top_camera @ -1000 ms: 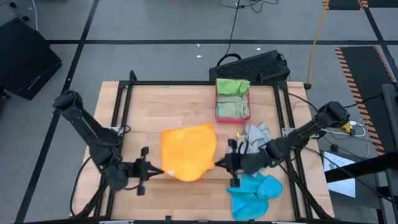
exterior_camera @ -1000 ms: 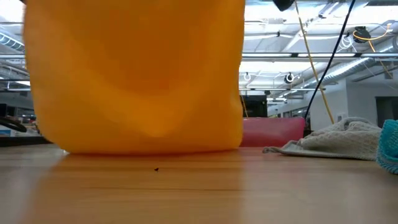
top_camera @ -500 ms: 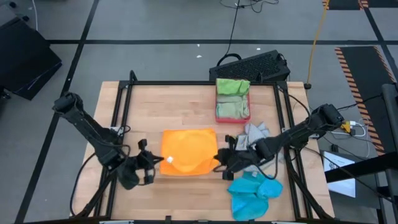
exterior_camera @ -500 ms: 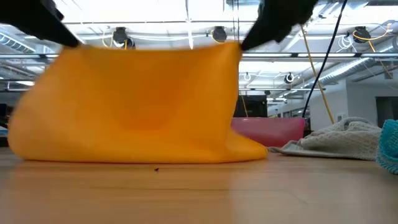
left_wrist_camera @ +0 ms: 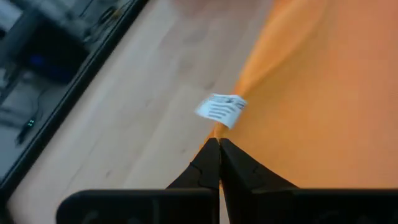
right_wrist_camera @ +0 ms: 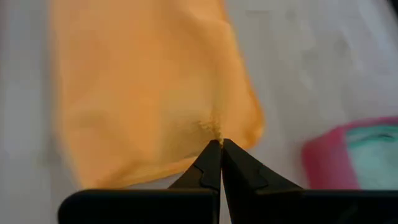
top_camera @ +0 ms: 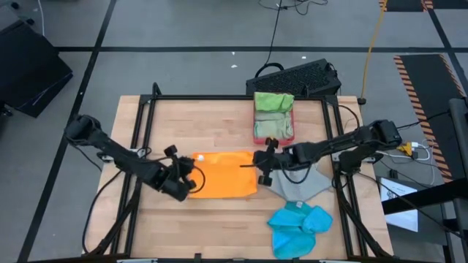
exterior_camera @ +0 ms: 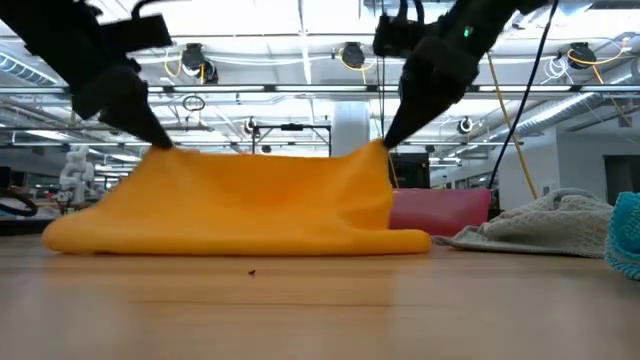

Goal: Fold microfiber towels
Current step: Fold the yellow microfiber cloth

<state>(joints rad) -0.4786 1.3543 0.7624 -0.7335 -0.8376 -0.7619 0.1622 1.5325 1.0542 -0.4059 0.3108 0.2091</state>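
Note:
The orange microfiber towel (top_camera: 223,177) lies doubled on the table's middle, its lower part (exterior_camera: 240,235) on the wood. My left gripper (top_camera: 191,165) is shut on its far-left corner beside a white tag (left_wrist_camera: 222,109). My right gripper (top_camera: 259,162) is shut on its far-right corner. In the low view the left gripper (exterior_camera: 160,146) and the right gripper (exterior_camera: 383,143) hold both corners up off the table. A grey towel (top_camera: 296,184) and a blue towel (top_camera: 298,225) lie loose at the near right. My left gripper pinches the orange towel's corner (left_wrist_camera: 216,132) between its two shut fingers, just by the white tag. The fingers slant down from the table's left. The corner is raised; the rest slopes to the table. My right gripper pinches the opposite corner (right_wrist_camera: 214,130) between its shut fingers, slanting down from the table's right. That corner (exterior_camera: 378,152) stands raised, and the edge between the two grippers sags slightly.
A pink-red tray (top_camera: 273,131) holding folded green towels (top_camera: 273,102) stands at the far middle, close behind the right gripper. A black case with a loop handle sits beyond the far edge. A black frame rail (top_camera: 139,139) borders the table. Bare wood shows at the near left.
Both grippers have gone toward the table's far edge and down, tipping further downward, still shut on the orange towel's corners. The towel, which hung upright below them, has sunk onto the table and been laid over on itself, its near part resting flat.

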